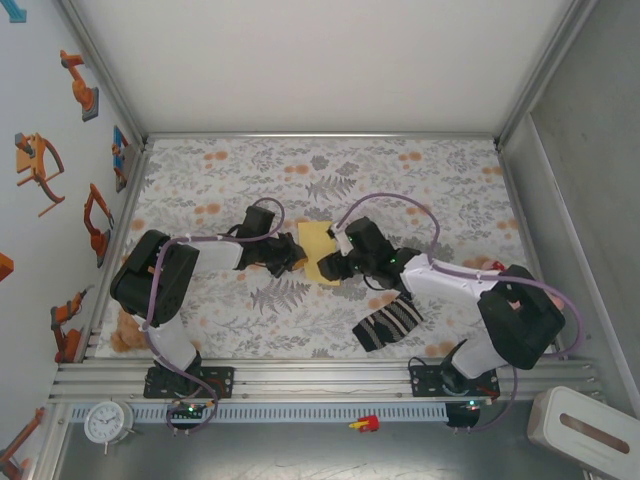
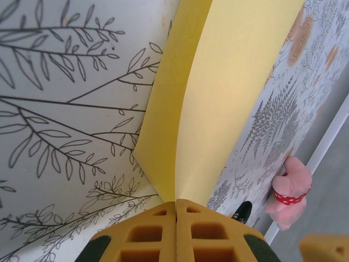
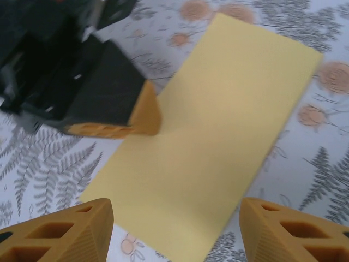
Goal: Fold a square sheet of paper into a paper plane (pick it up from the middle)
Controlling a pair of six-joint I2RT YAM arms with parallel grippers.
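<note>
The left claw (image 2: 175, 218) is pressed together, its orange fingers (image 2: 147, 234) pinching the edge of the square sheet of paper (image 2: 218, 98). From the pinch the pale-yellow sheet rises in two layers that meet in a crease at the fingertips, one flap curling off toward 11 o'clock. From above, this left claw (image 1: 297, 255) grips the sheet (image 1: 318, 250) at its 9 o'clock edge.

The right claw (image 3: 177, 229) is spread wide. Its two orange fingers (image 3: 60, 232) stand at either side of the near end of the sheet (image 3: 218, 136) and close on nothing; whether they touch the paper I cannot tell. In its own camera the sheet reads as a long oblong running toward 1 o'clock, with the left claw (image 3: 144, 117) at the long edge toward 10 o'clock.

From above, the right claw (image 1: 335, 265) sits at about 4 o'clock of the sheet, which lies near the middle of the flower-patterned table (image 1: 450, 190).

A striped sock (image 1: 390, 322) lies at 5 o'clock of the paper, apart from it. A pink plush toy (image 2: 292, 191) sits by the table's edge.
</note>
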